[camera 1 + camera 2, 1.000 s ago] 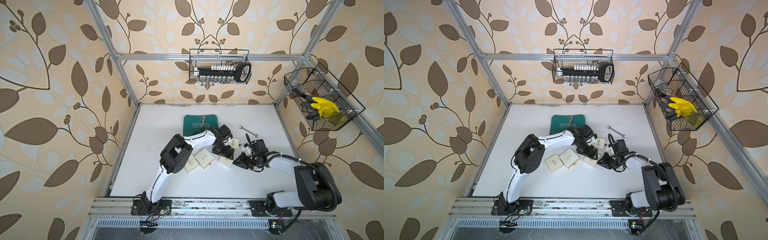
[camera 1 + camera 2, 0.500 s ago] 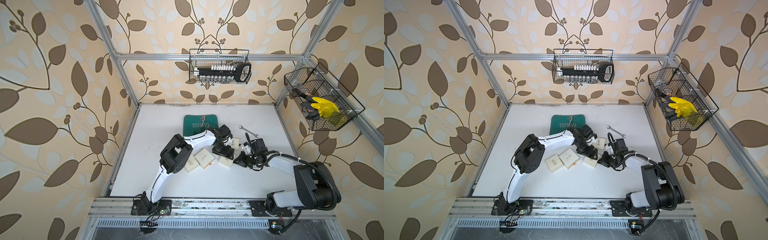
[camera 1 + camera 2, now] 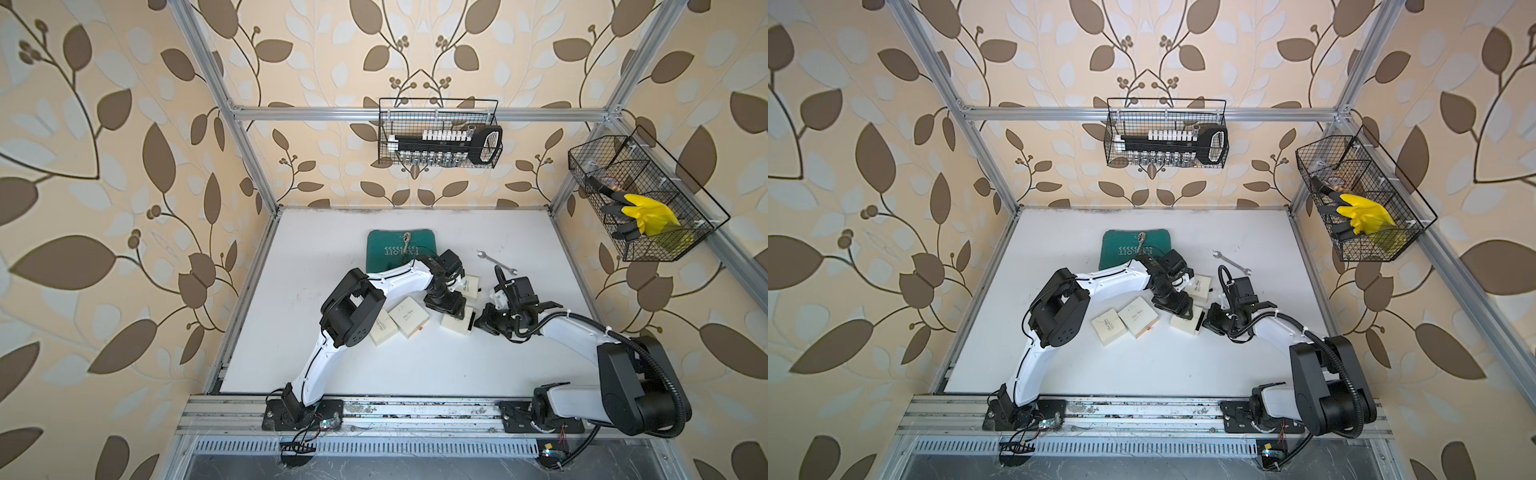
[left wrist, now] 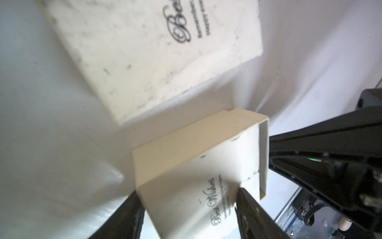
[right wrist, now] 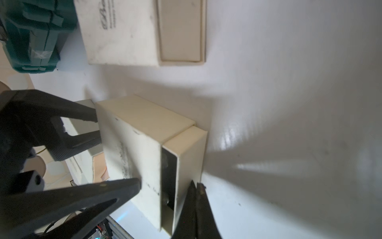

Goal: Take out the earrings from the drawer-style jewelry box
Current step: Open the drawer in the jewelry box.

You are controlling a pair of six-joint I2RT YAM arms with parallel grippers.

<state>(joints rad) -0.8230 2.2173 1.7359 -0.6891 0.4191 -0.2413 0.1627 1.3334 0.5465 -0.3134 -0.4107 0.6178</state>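
The cream drawer-style jewelry box [image 3: 455,323] [image 3: 1185,323] lies mid-table. My left gripper [image 3: 448,308] [image 4: 188,192] reaches down over it, one finger on each side of its printed sleeve [image 4: 186,165], shut on the sleeve. The drawer [image 5: 188,149] sticks out a little towards my right gripper [image 3: 478,322] [image 5: 196,184]. That gripper is shut, with its tips against the drawer's end wall and nothing visible between them. In the dark gap a tiny shiny piece of the earrings [image 5: 165,199] shows. The rest of the drawer's inside is hidden.
Three more cream boxes lie close by: one behind [image 3: 469,286] and two to the left [image 3: 409,318] [image 3: 382,332]. A green pouch [image 3: 399,249] and a silver wrench [image 3: 496,262] lie further back. Wire baskets hang on the back wall [image 3: 440,133] and the right wall [image 3: 640,203].
The left jaws have narrowed onto the box's sleeve. The right jaws have closed at the drawer's end. The left arm has hardly shifted; the right arm has drawn back a little to the right.
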